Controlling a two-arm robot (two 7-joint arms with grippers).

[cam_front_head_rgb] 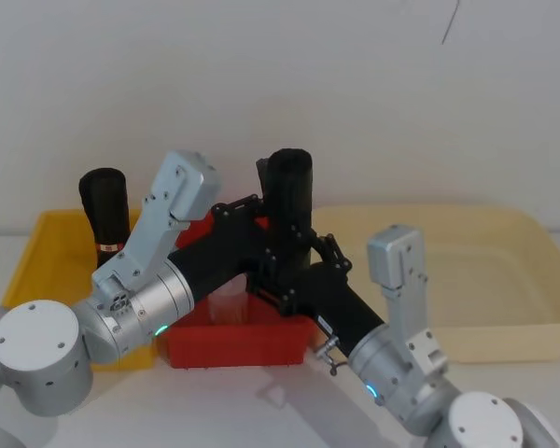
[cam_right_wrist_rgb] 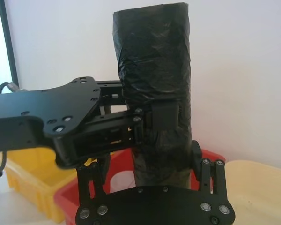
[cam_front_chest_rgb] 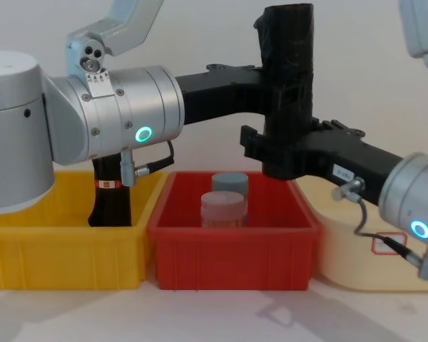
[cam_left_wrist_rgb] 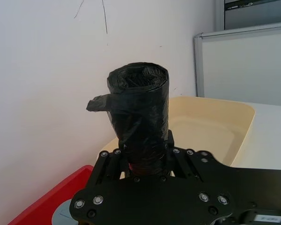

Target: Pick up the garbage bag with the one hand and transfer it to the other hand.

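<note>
1. The pick-up looks done. The garbage bag (cam_front_chest_rgb: 287, 78) is off the table (cam_front_chest_rgb: 200, 313), held upright in the air above the back of the red bin (cam_front_chest_rgb: 232, 249).
2. The left tool (cam_left_wrist_rgb: 145, 161), on the green-ringed wrist, is pinching the roll around its middle, pressed in on both sides.
3. The right tool (cam_front_chest_rgb: 284, 153), on the blue-ringed wrist, reaches in from the other side and brackets the bag lower down, just under the left one. It is not clamped on the plastic yet, only sitting around it.
4. So the handover seems to be at its midpoint, with both tools at the bag and the giver not yet released.
5. What I judge is left: a firm hold by the right tool, then the left tool spreading and backing away, leaving the bag with the right.
</note>
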